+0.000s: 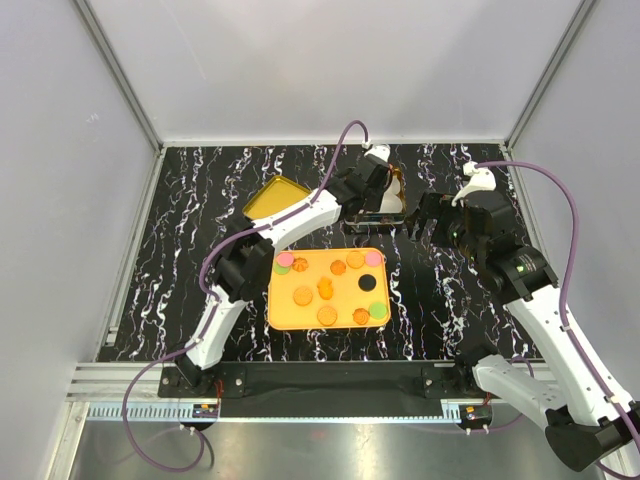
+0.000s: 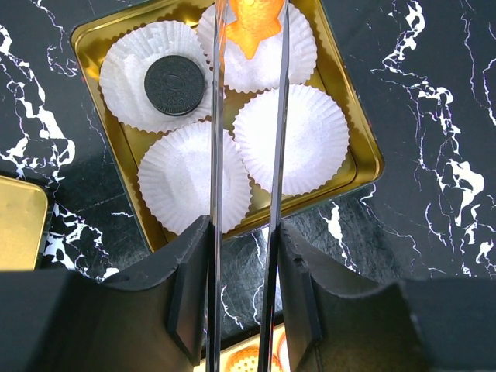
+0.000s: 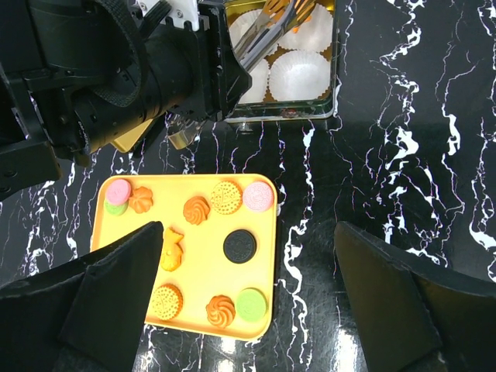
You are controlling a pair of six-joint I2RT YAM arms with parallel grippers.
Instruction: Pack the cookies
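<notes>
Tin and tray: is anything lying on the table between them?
Nothing: bare marble table separates the tin and the tray. The right wrist view shows it; the left gripper, holding tongs, only hangs above.

The left arm (tongs out) blocks the tin; the tray lies open.

a robotics lab test cell. plain pale wall panels close it in on the left, far and right sides, held by bare aluminium frame posts. two white-and-black robot arms, the left arm and the right arm, are bolted to a black rail at the near edge of a black marble-patterned tabletop, with purple cables looping from them. a brushed metal surface lies nearer still.
</notes>
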